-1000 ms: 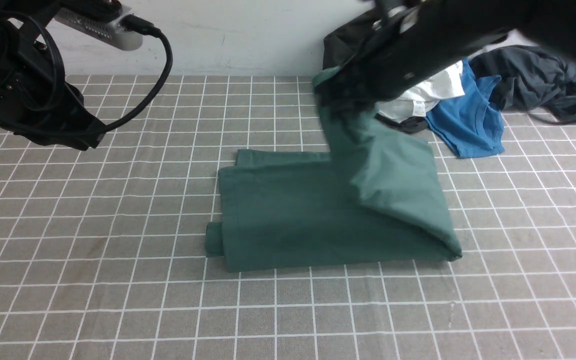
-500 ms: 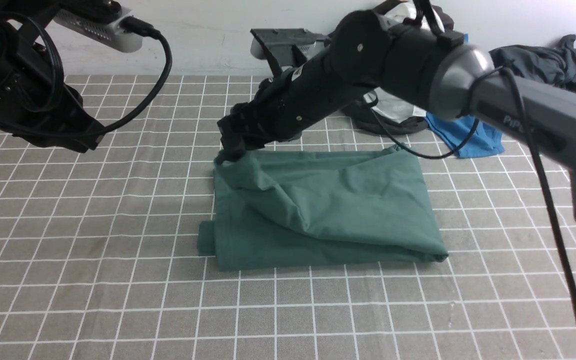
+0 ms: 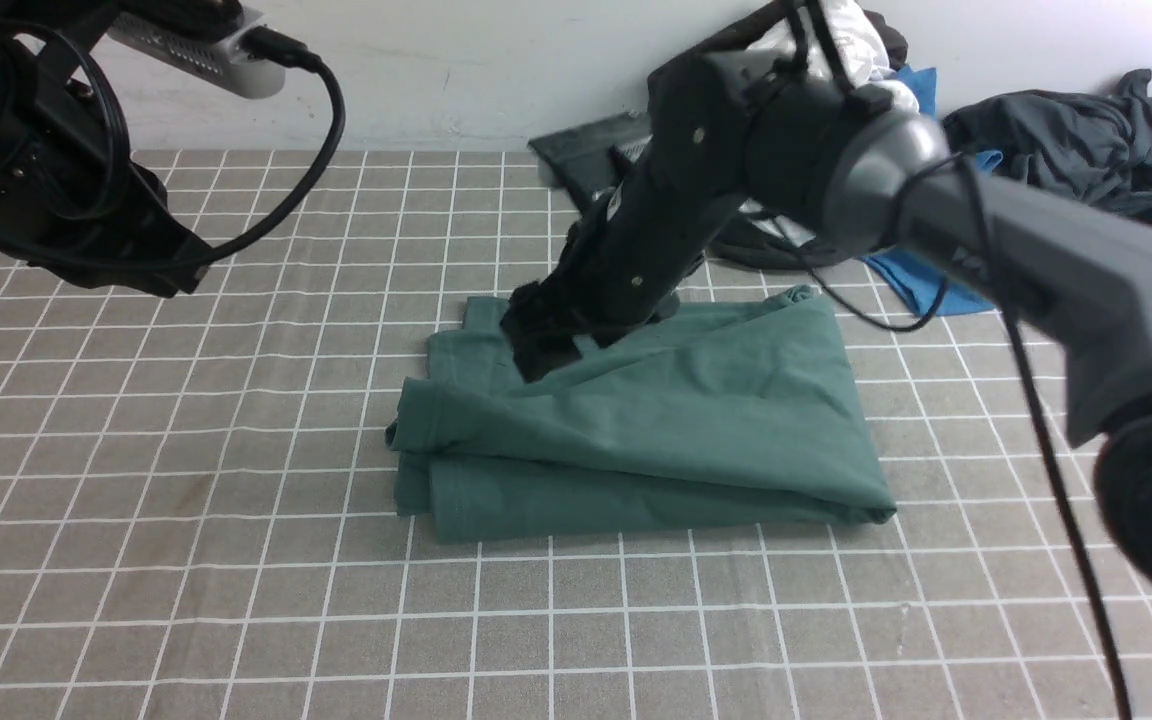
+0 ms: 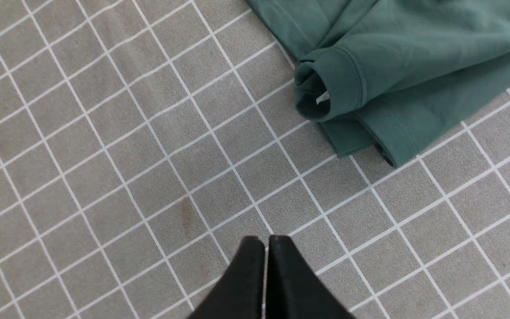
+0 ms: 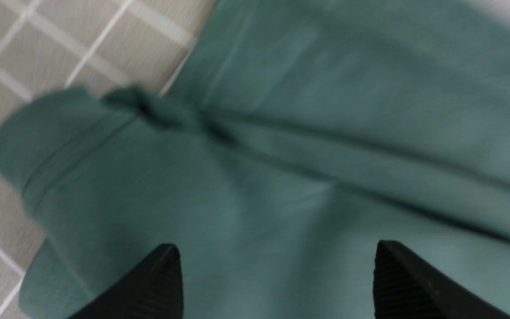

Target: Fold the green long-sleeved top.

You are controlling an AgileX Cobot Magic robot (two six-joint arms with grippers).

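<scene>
1: right gripper (image 5: 276,248) splayed, low over green top (image 3: 656,430) (empty) | 2: left gripper (image 4: 266,243) clenched, aloft

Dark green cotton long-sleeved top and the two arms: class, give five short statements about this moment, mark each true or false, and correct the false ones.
1. The dark green cotton long-sleeved top lies folded on the grey grid-patterned table cover. True.
2. The right fingers are clamped on the top. False: they stand wide apart over the cloth, gripping nothing.
3. The left fingers are shut with nothing between them. True.
4. The left fingers rest on the top. False: they are over bare table cover, apart from the top.
5. The bright blue tee lies at the near edge of the table. False: it lies at the far right, behind the right arm.
</scene>
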